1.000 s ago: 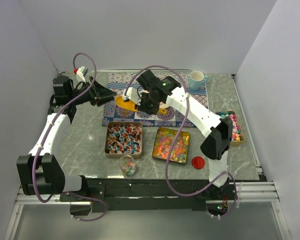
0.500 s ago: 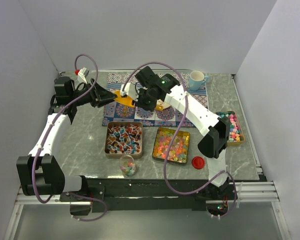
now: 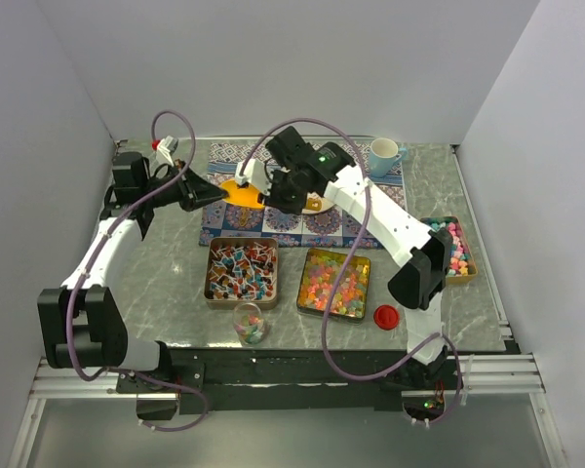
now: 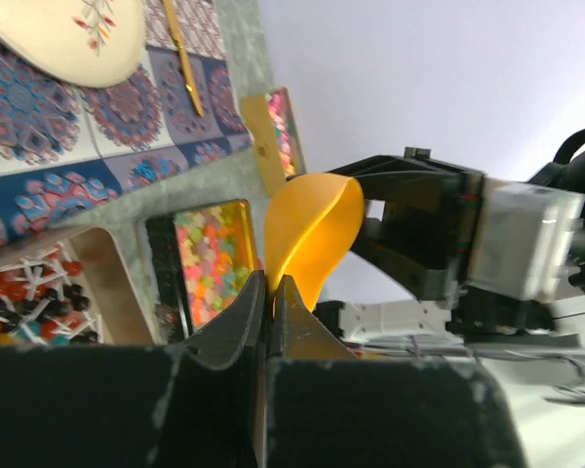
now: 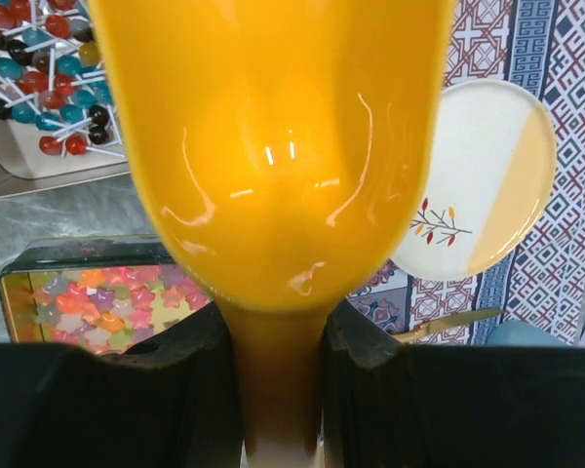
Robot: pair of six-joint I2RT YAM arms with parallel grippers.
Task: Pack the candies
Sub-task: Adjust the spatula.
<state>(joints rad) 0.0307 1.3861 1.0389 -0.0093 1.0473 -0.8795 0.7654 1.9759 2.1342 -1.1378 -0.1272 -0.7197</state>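
Note:
An empty orange scoop [image 3: 239, 191] hangs above the patterned mat, held from both ends. My right gripper [image 3: 265, 191] is shut on its handle [image 5: 273, 390], with the bowl [image 5: 273, 146] filling the right wrist view. My left gripper [image 3: 217, 190] is shut on the thin front rim of the scoop [image 4: 312, 229], its jaws [image 4: 271, 283] pressed together on the edge. The candies [image 3: 333, 283], small glossy pink, orange, yellow and green pieces, fill a gold tray in front of the mat and also show as candies [image 5: 88, 302] and candies [image 4: 210, 273].
A tray of lollipops [image 3: 241, 270] lies left of the candy tray, and another tray of sweets [image 3: 455, 249] sits at the far right. A small glass [image 3: 250, 324] with sweets and a red lid [image 3: 385, 315] stand near the front edge. On the mat [image 3: 234, 222] are a plate [image 5: 478, 185] and a mug [image 3: 382, 156].
My left gripper has closed on the scoop's front rim. The right arm has carried the scoop a little left and back toward it.

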